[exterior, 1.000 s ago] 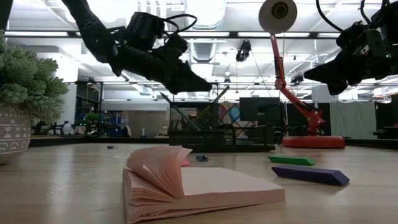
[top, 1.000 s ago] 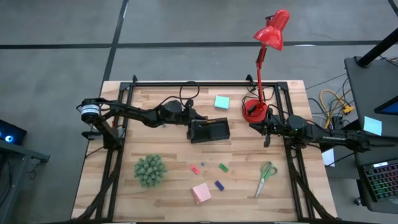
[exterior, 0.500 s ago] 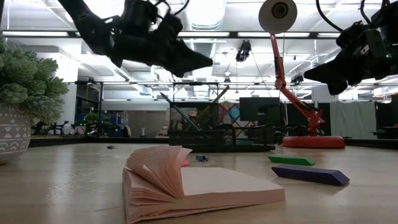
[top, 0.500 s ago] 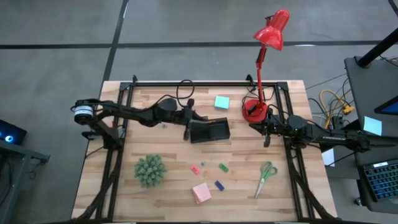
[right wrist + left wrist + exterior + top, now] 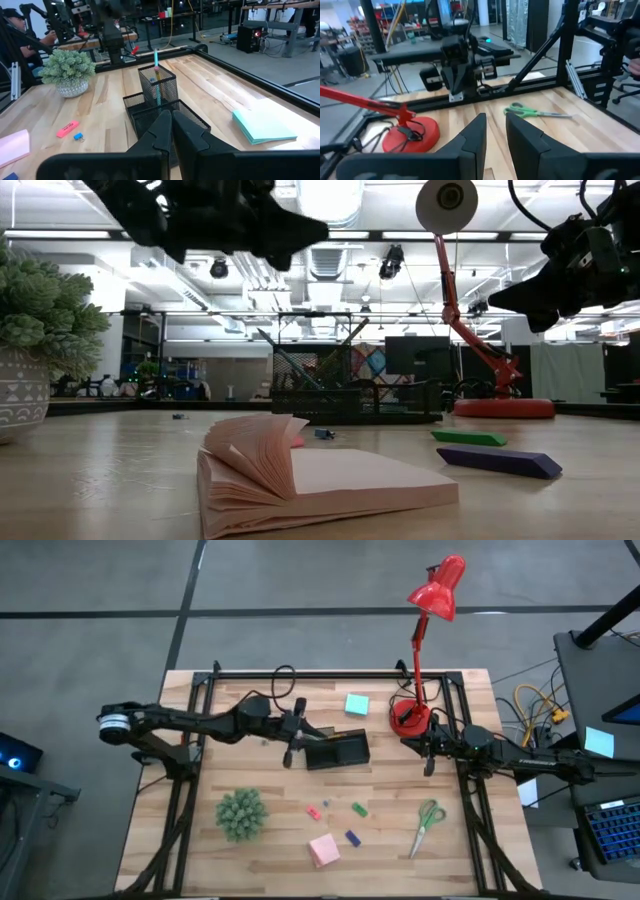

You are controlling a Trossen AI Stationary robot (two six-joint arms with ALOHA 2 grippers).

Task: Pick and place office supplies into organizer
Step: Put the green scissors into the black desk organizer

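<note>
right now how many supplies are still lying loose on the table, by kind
Sticky-note pads: 2, the teal pad and the pink pad
Erasers: 3, the pink eraser, the green eraser and the blue eraser
Scissors: 1, the green-handled scissors
Binder clips: 2, both blue
Total: 8 loose on the table, outside the organizer

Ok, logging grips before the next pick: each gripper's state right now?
Left gripper: open, holding nothing.
Right gripper: shut, holding nothing.

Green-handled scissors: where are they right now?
High view: the green-handled scissors lie flat on the wooden table's front right, right of the small green eraser.
</note>
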